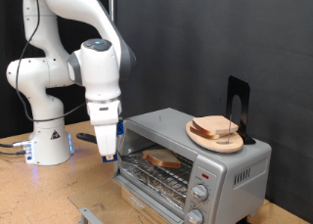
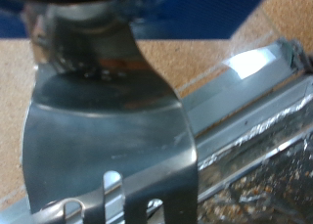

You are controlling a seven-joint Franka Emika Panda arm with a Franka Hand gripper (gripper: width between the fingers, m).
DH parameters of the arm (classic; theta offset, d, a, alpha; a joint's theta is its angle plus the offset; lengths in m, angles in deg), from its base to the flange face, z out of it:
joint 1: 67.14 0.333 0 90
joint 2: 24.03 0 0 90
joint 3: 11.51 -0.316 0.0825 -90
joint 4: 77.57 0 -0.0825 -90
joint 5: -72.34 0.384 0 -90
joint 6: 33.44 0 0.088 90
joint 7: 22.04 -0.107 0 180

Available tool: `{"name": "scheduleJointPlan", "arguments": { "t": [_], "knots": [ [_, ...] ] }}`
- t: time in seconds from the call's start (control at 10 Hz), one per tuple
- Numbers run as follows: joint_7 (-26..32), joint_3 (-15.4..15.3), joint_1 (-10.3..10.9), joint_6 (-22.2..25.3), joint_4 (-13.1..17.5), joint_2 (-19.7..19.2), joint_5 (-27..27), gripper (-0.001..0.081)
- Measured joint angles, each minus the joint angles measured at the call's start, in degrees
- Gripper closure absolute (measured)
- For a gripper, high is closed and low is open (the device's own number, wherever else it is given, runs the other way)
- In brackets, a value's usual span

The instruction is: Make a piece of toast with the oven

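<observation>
The silver-grey oven (image 1: 233, 170) stands at the exterior view's right, and its door seems to be down and open. A browned slice of toast (image 1: 163, 158) lies on the wire rack inside. Two pale slices of bread (image 1: 216, 127) lie stacked on a round wooden plate (image 1: 207, 140) on top of the oven. My gripper (image 1: 106, 154) points down just off the oven's left front corner, level with the rack. No slice shows between its fingers. The wrist view is blurred and is filled by a shiny slotted metal part (image 2: 108, 136), with a metal edge of the oven (image 2: 249, 92) beside it.
A black upright stand (image 1: 238, 102) sits on the oven top behind the plate. Knobs (image 1: 202, 192) run down the oven's right panel. The arm's white base (image 1: 49, 146) stands on the wooden table (image 1: 39, 200) at the exterior view's left. A black curtain hangs behind.
</observation>
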Motion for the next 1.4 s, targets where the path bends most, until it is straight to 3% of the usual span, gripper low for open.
{"name": "scheduleJointPlan", "arguments": {
  "t": [0.3, 0.5, 0.9, 1.2, 1.4],
  "knots": [
    [-1.21, -1.08, 0.03, -0.03, 2.15, -2.32, 0.00, 0.0406],
    [2.90, -0.69, -0.13, -0.03, 1.64, -2.06, 0.18, 0.0406],
    [16.29, 4.01, -1.88, 3.31, -2.73, 3.26, 1.22, 0.0406],
    [21.43, 7.70, -3.24, 3.98, -5.34, 6.83, 2.38, 0.0406],
    [22.33, 8.31, -3.36, 3.98, -6.25, 8.05, 3.15, 0.0406]
  ]
}}
